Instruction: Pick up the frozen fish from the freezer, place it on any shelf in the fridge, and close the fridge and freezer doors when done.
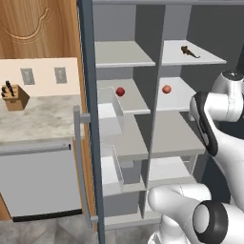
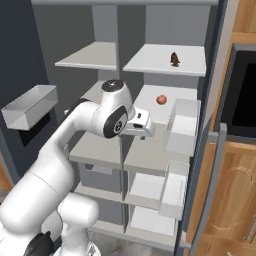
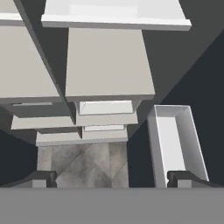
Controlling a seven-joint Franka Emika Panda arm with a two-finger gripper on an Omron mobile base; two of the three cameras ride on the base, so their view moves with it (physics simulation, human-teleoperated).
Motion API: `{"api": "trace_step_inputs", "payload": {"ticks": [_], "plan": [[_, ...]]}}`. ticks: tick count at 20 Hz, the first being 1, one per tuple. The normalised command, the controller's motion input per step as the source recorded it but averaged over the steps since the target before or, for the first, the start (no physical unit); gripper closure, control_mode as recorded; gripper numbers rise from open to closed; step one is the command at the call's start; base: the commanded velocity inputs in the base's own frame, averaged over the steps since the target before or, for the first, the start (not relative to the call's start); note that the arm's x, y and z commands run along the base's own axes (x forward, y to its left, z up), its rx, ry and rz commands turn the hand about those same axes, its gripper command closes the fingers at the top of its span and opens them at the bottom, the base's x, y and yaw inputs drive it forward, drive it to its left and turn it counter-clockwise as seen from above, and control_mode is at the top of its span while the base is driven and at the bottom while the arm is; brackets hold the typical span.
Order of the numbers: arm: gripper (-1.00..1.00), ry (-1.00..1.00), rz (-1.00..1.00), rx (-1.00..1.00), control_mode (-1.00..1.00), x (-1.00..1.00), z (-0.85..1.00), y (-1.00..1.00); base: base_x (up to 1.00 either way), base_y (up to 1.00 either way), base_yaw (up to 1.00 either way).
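The frozen fish (image 1: 189,51) (image 2: 175,59), small and dark brown, lies on the top shelf (image 1: 209,60) (image 2: 150,62) of the fridge (image 2: 165,150), the wider right half of the open unit. The freezer (image 1: 125,100) (image 2: 92,90) is the left half. My gripper (image 2: 142,134) (image 3: 116,180) hangs in front of the middle shelves near the divider and points down. It is open and holds nothing, well below the fish. Both slate-blue doors stand open, the left door (image 1: 88,119) and the right door (image 2: 214,150).
Red fruits lie on the second shelves (image 1: 120,91) (image 1: 166,89) (image 2: 161,100). Grey bins (image 1: 110,116) (image 2: 182,125) (image 3: 177,140) jut from the doors' inner sides. A grey dishwasher (image 1: 40,178) and a knife block (image 1: 14,96) are to the left, wooden cabinets (image 2: 235,200) to the right.
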Motion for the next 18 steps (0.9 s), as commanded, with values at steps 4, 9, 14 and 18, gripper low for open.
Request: {"api": "trace_step_inputs", "payload": {"ticks": [4,9,14,18], "plan": [[-1.00,0.00,0.00,0.00,1.00,0.00,0.00,0.00,-0.44,0.00,0.00],[-1.00,0.00,0.00,0.00,1.00,0.00,0.00,0.00,-0.44,0.00,0.00],[-1.00,0.00,0.00,0.00,-1.00,-0.04,0.00,0.03,-0.32,0.04,0.00],[-1.00,0.00,0.00,0.00,-1.00,-0.30,0.00,0.14,0.00,0.00,0.00]]}}
